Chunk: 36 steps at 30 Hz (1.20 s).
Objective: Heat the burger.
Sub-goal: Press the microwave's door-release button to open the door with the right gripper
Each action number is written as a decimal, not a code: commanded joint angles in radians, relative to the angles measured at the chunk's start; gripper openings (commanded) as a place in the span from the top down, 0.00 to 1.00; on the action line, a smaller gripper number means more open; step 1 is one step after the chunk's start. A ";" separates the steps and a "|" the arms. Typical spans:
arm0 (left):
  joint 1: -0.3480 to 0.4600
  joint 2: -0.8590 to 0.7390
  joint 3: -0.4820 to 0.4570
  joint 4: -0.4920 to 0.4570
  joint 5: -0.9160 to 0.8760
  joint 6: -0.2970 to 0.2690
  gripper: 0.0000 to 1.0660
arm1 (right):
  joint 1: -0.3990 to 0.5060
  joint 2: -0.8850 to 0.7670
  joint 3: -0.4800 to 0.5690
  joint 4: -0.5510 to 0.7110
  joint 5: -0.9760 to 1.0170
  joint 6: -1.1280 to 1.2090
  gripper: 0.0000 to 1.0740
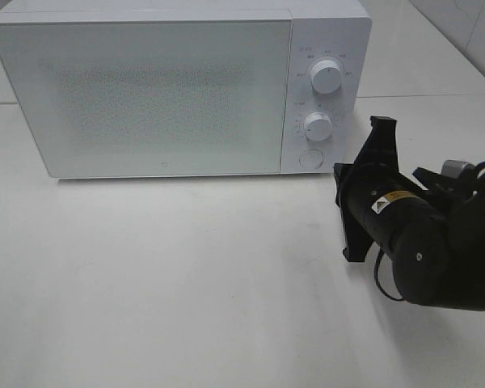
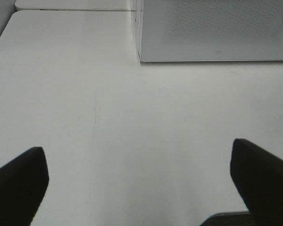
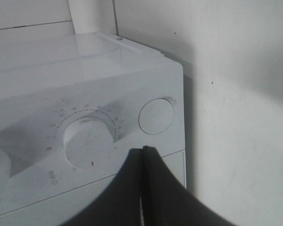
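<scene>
Microwave (image 1: 331,24) sits with its frosted door (image 1: 145,93) closed, hiding its inside, so where the burger is cannot be told; right gripper (image 3: 144,150) is pressed together near the microwave's round button (image 3: 156,116), left gripper (image 2: 137,148) spread before the microwave.

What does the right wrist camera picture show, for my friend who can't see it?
The shut, empty right end effector points at the control panel of a white microwave, its tip close to a round dial and a round button.
</scene>
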 commanded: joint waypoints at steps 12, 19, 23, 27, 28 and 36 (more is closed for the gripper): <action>0.003 -0.007 0.002 -0.001 -0.014 -0.002 0.06 | -0.099 0.110 -0.156 -0.138 0.126 0.010 1.00; 0.003 -0.007 0.002 0.000 -0.014 -0.002 0.06 | -0.122 0.169 -0.221 -0.161 0.145 0.011 1.00; 0.003 -0.007 0.002 0.000 -0.014 -0.002 0.06 | -0.122 0.189 -0.265 -0.156 0.167 -0.008 1.00; 0.003 -0.007 0.002 0.000 -0.014 -0.002 0.06 | -0.122 0.206 -0.296 -0.144 0.180 -0.009 1.00; 0.003 -0.007 0.002 0.000 -0.014 -0.002 0.06 | -0.122 0.206 -0.296 -0.144 0.180 -0.009 1.00; 0.003 -0.007 0.002 0.000 -0.014 -0.002 0.06 | -0.122 0.256 -0.348 -0.089 0.162 -0.045 1.00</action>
